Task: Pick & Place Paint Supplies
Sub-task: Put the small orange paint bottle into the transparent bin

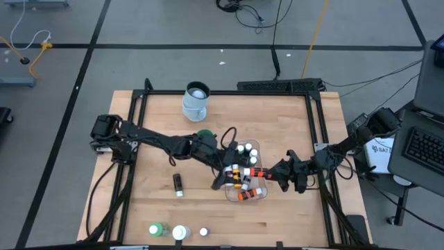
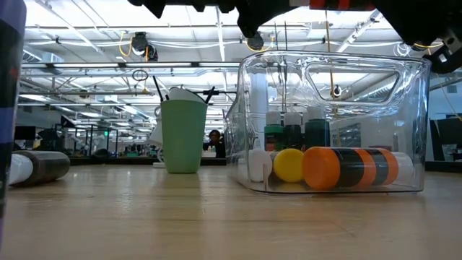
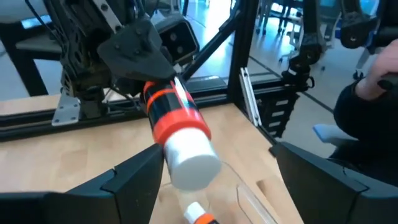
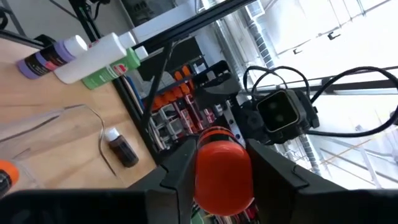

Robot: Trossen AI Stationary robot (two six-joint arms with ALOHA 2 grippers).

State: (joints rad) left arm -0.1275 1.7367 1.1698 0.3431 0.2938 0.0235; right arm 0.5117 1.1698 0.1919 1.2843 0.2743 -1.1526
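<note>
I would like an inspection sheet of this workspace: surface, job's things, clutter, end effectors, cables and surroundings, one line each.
Surface: wooden table, framed by dark rails.
Job's things: several paint bottles inside the clear tub; a dark bottle lying on the table; a green bottle and white jar at the near edge.
Clutter: pale jug; green cup.
End effectors: right end effector holds an orange bottle over the tub; left end effector open beside it.
Cables: several on the floor behind the table.
Surroundings: keyboard to the right; a person beyond the table.
</note>
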